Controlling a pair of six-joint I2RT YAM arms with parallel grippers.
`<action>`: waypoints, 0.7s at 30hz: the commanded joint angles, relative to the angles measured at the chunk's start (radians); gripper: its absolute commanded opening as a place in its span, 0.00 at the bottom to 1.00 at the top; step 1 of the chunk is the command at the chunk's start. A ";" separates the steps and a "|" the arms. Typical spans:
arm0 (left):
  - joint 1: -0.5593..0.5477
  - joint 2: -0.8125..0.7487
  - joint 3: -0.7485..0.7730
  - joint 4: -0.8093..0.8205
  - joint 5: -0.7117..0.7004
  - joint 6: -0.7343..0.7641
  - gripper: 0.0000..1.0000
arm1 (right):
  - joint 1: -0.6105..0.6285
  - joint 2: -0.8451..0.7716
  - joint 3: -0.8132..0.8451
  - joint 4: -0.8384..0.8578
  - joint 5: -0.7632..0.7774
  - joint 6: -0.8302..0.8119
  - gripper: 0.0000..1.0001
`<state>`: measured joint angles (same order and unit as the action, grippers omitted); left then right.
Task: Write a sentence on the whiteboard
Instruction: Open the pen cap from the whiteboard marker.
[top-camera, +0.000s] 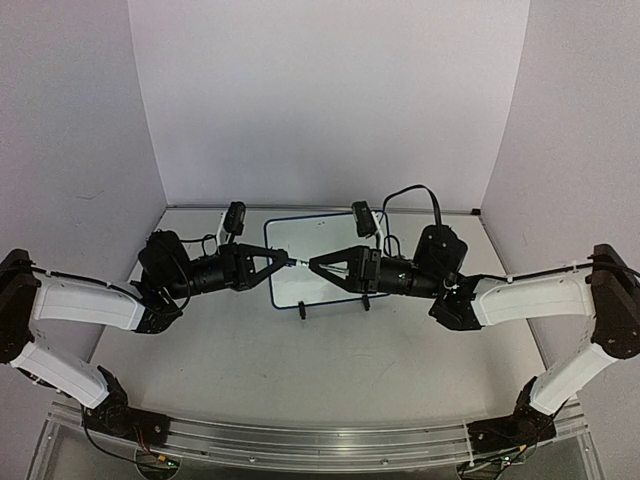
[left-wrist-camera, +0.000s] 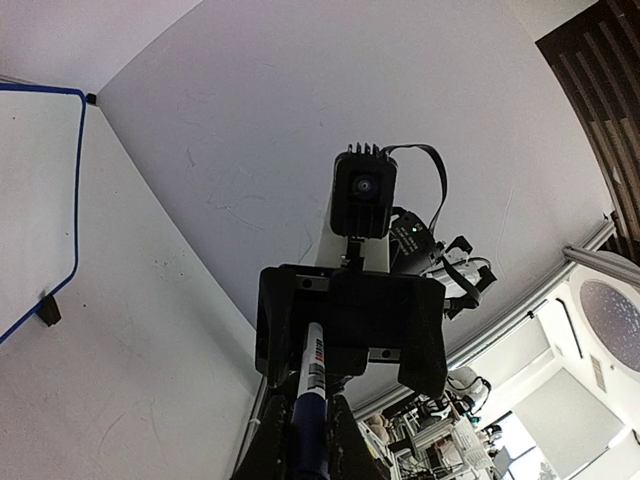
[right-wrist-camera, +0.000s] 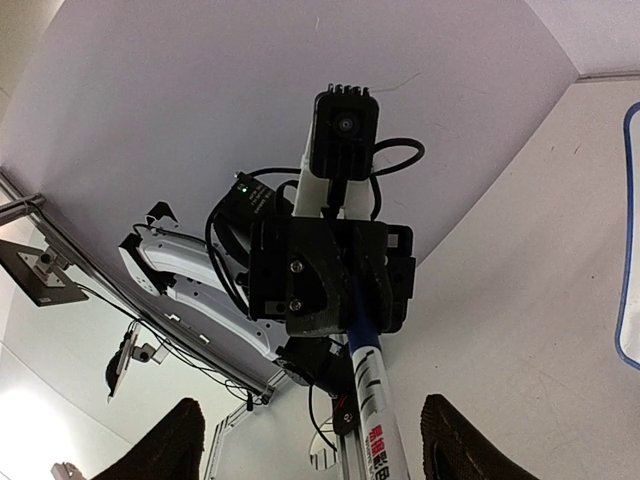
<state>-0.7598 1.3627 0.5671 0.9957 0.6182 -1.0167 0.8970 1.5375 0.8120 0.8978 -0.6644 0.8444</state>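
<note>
Rising from the near rail, both arms meet tip to tip over the whiteboard, far-middle on the table. Left gripper clamps the marker; right gripper fingers are spread wide around it.

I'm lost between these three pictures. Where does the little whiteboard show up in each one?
Top external: the whiteboard is in the centre of the picture, partly hidden by the two arms.
Left wrist: whiteboard at the left edge, with its blue rim and one black foot showing.
Right wrist: whiteboard is only a sliver at the right edge.
Shared landmark: the marker pen.
</note>
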 joint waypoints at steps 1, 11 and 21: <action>-0.004 -0.035 0.016 0.054 -0.035 0.036 0.00 | 0.001 0.006 0.039 0.053 -0.018 0.008 0.70; -0.004 -0.017 0.023 0.023 -0.028 0.040 0.00 | 0.001 0.010 0.046 0.053 -0.028 0.008 0.64; -0.016 0.025 0.039 0.013 -0.009 0.035 0.00 | 0.001 0.003 0.046 0.055 -0.030 0.007 0.52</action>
<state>-0.7663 1.3670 0.5682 0.9968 0.5980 -0.9920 0.8967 1.5391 0.8139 0.8959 -0.6744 0.8540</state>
